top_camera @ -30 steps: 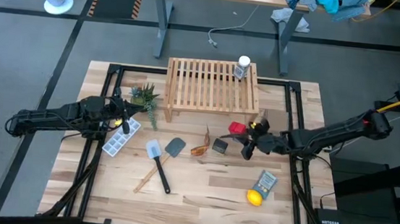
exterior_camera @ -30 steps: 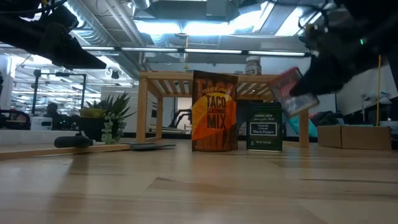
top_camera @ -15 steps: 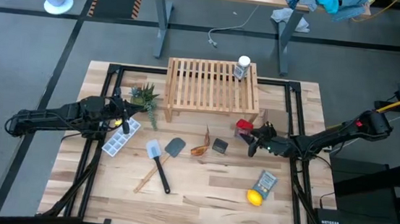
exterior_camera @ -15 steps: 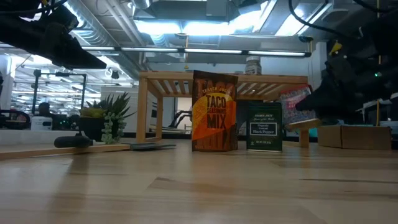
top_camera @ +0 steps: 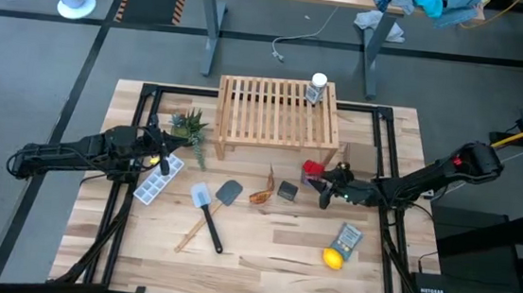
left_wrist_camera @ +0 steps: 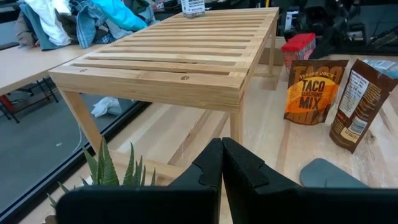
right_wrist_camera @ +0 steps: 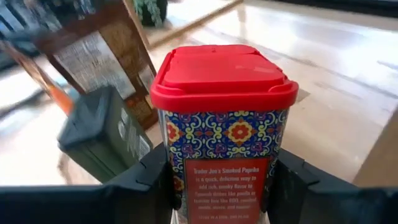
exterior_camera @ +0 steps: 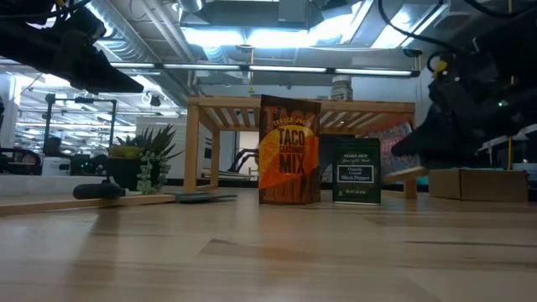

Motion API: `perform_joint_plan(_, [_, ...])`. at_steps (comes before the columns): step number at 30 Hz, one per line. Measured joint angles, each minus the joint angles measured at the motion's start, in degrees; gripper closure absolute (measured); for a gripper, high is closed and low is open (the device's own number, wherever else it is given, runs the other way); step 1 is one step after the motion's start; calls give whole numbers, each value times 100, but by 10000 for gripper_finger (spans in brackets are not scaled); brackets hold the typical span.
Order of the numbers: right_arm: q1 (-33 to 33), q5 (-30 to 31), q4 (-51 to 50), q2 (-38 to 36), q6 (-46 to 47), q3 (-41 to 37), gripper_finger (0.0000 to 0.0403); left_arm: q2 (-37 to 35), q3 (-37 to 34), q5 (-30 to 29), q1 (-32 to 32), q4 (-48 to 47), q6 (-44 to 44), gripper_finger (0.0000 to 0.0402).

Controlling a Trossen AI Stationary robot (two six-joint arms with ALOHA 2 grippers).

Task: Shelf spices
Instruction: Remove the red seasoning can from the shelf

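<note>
The shelf (top_camera: 279, 110) stands at the table's far middle, and a white-capped bottle (top_camera: 317, 88) sits on its right end. In front of it stand an orange taco packet (exterior_camera: 289, 151), a brown packet (left_wrist_camera: 357, 106) and a black box (exterior_camera: 357, 172). My right gripper (top_camera: 322, 180) is shut on a red-lidded spice tin (right_wrist_camera: 224, 118), just right of the black box and near the shelf's right front leg. My left gripper (left_wrist_camera: 222, 168) hangs shut over the table's left side, holding nothing. My right gripper pinches the tin's lower body (right_wrist_camera: 180, 174) between its two fingers (right_wrist_camera: 146, 180), one on each opposite side wall. The fingers come from the table's right, slanting a little downward. The tin tilts, red lid up (exterior_camera: 390, 143). Its base shows just right of the black box, held clear of the table.
A small plant (top_camera: 190, 126) and a white ice tray (top_camera: 159, 177) lie by my left gripper. Two spatulas (top_camera: 213, 209) rest left of the packets. A grey-blue packet (top_camera: 347, 239) and a lemon (top_camera: 331, 258) lie at the near right.
My right gripper has come down toward the table with the red tin and tipped further. The tin has sunk from about the height of the shelf's top to beside the black box, still tilted.
</note>
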Motion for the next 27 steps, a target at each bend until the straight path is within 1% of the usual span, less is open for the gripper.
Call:
perform_joint_plan(9, [-4, 144, 1299, 1344, 5, 52, 223, 0, 0, 1, 0, -17, 0, 398])
perform_joint_plan(12, [-3, 47, 1445, 1749, 9, 152, 218, 0, 0, 1, 0, -17, 1, 398])
perform_joint_plan(17, [-2, -41, 1435, 2316, -2, 450, 189, 0, 0, 2, 0, -15, 0, 398])
perform_joint_plan(21, [-4, -151, 1444, 2519, -129, 574, 181, 0, 0, -1, 0, -15, 0, 398])
perform_joint_plan(27, [-4, -195, 1463, 2533, -315, 602, 178, 0, 0, 1, 0, -9, 0, 398])
